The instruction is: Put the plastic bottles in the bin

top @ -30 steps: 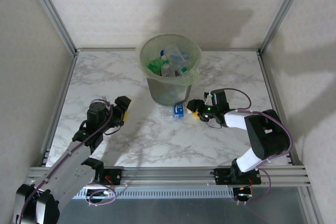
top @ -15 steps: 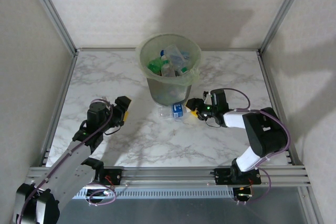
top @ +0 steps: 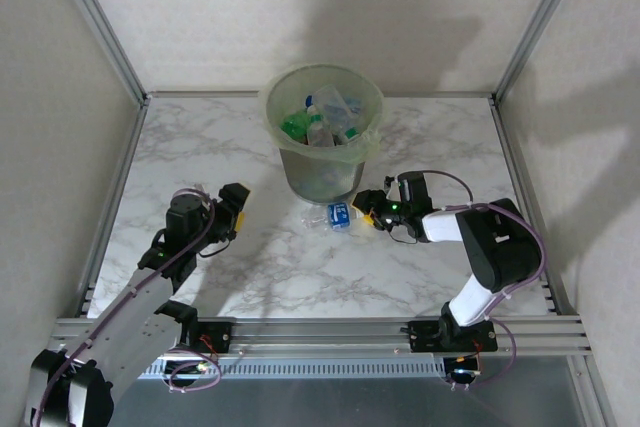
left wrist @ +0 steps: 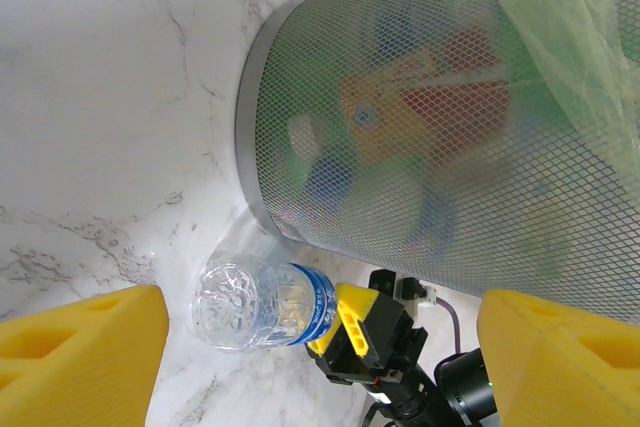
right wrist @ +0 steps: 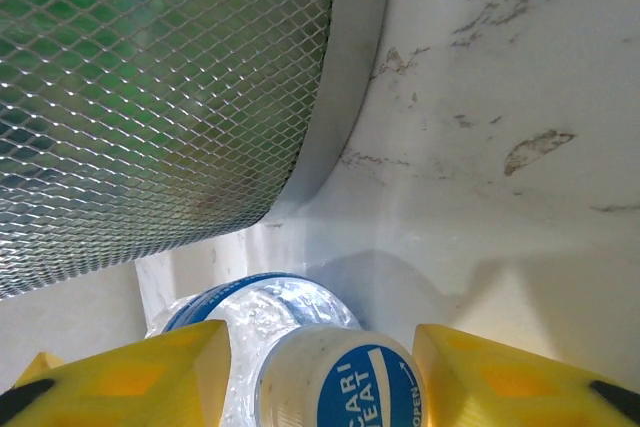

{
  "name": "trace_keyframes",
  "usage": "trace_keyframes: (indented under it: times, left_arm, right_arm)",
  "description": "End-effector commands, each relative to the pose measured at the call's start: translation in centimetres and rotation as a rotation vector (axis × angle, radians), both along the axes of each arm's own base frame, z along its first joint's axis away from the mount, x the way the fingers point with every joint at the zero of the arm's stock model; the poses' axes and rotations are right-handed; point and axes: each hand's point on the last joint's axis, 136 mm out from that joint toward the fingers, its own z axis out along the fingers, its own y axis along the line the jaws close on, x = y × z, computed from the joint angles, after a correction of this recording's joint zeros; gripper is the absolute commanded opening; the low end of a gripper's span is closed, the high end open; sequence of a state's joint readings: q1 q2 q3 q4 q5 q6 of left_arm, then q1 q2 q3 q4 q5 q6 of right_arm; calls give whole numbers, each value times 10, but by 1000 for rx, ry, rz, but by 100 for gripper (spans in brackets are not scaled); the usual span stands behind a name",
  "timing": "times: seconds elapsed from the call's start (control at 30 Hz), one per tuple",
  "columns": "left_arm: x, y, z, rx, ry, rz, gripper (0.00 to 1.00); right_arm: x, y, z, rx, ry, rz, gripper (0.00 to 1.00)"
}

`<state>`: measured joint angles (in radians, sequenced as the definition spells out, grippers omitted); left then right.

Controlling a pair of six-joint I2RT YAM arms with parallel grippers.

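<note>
While it lies low, right claw (top: 360, 210) straddles bottle (top: 333, 215).

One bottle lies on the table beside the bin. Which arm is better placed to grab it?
Right. The right gripper sits at the cap end of the bottle, open fingers flanking the cap. The left gripper, also open, is far off across the table.

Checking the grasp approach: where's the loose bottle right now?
The bottle lies on the table at the near foot of the bin, just right of centre in the top view, its cap between the fingers of the right gripper.
</note>
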<state>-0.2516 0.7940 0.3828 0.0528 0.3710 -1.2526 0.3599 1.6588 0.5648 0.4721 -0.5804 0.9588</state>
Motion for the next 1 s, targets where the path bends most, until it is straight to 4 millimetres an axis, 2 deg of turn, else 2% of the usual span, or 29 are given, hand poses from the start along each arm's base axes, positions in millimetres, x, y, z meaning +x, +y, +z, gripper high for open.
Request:
trace_keyframes:
  times: [0.0, 0.23, 0.57, 0.63, 0.8, 0.87, 0.97]
  left_arm:
    - [3, -2, 11, 7, -40, -19, 80]
    - [4, -2, 12, 10, -41, -18, 80]
    - [6, -1, 16, 33, -48, -21, 81]
    - [8, 0, 24, 68, -66, -26, 81]
    - [14, 3, 68, 258, -173, -87, 86]
    - [15, -5, 82, 331, -209, -156, 88]
    - [14, -20, 89, 412, -217, -251, 88]
  right_arm:
    - [3, 9, 9, 28, -21, 23, 48]
    - [-2, 8, 19, 33, -39, 25, 40]
    - [-9, 10, 52, 42, -106, 44, 27]
    - [-11, 11, 61, 30, -124, 54, 27]
    - [-23, 15, 87, -43, -191, 110, 26]
    - [-29, 17, 101, -50, -219, 130, 26]
    - [-36, 18, 128, -44, -270, 146, 27]
